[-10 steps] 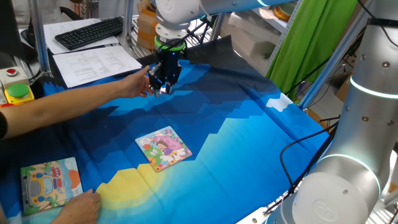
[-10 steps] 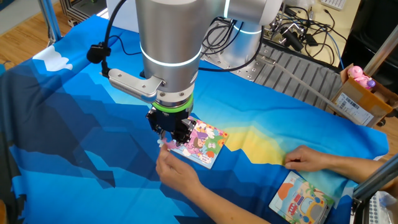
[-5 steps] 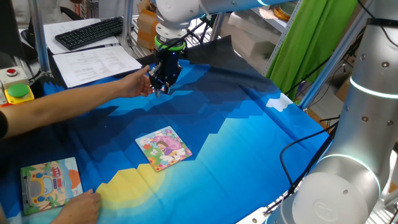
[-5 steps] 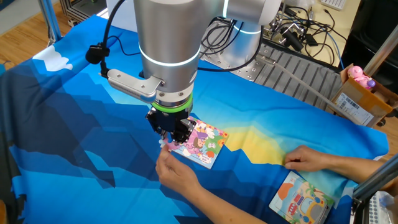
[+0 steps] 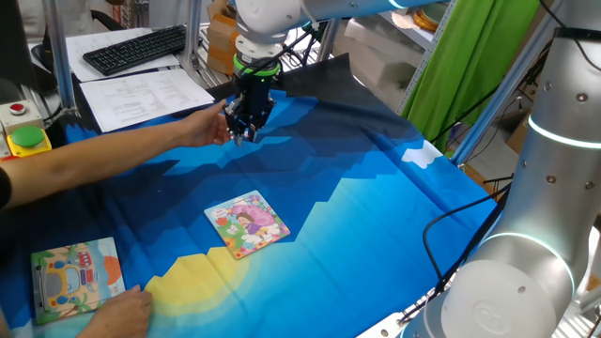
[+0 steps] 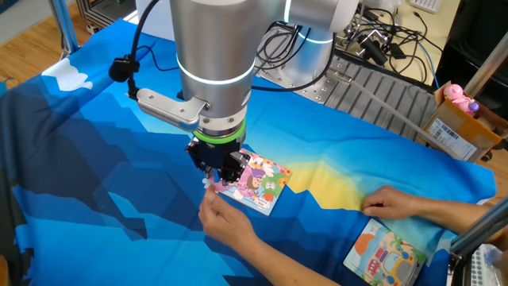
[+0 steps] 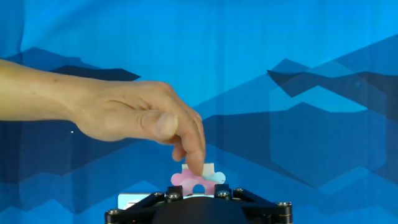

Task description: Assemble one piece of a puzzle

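Note:
The piece (image 7: 198, 179), a small pink, white and pale blue jigsaw bit, sits between my gripper's (image 7: 198, 190) two black fingers, which are shut on it. A person's hand (image 7: 143, 115) still touches its top with a fingertip. In one fixed view my gripper (image 5: 246, 134) hangs above the dark blue cloth at the back, beside that hand (image 5: 202, 122). The puzzle (image 5: 247, 223), a small square board with a cartoon girl, lies flat on the cloth nearer the front. In the other fixed view my gripper (image 6: 213, 179) hangs just left of the puzzle (image 6: 262, 184).
An orange-bordered vehicle board (image 5: 75, 277) lies at the front left with the person's other hand (image 5: 122, 310) by it. A keyboard (image 5: 136, 47) and papers (image 5: 146, 94) lie at the back left. A red button box (image 5: 23, 136) stands at the left edge.
The jaws have closed in on the piece held up by the person's fingers. The arm, the hands and both boards have stayed in place.

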Available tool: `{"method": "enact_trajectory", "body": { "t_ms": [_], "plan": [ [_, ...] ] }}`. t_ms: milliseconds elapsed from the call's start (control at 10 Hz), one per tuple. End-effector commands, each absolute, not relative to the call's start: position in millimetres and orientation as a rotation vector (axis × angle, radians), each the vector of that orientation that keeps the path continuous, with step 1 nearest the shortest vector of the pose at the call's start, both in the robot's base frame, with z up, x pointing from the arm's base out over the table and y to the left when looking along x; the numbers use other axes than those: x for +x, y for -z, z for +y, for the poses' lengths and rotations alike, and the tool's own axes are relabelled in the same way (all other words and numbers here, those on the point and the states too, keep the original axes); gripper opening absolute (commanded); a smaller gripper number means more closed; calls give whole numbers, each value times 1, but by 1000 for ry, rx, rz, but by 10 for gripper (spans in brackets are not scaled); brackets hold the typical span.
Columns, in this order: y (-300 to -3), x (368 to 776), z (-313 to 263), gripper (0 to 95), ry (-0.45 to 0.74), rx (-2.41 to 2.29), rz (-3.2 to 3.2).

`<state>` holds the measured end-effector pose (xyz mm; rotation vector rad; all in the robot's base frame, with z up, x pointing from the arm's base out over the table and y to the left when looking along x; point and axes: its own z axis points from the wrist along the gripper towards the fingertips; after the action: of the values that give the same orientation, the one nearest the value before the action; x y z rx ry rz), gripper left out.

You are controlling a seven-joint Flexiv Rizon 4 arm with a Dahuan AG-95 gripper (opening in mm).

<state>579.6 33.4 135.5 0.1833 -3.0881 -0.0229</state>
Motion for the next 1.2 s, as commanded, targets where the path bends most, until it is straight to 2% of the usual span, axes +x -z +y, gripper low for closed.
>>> {"method": "enact_trajectory", "body": {
  "t_ms": [100,800,1200],
  "plan": [
    [-136,580,33,0,26,181,-3087],
    [-134,580,34,0,26,189,-3085],
    [-124,569,38,0,21,172,-3087]
  ]
}}
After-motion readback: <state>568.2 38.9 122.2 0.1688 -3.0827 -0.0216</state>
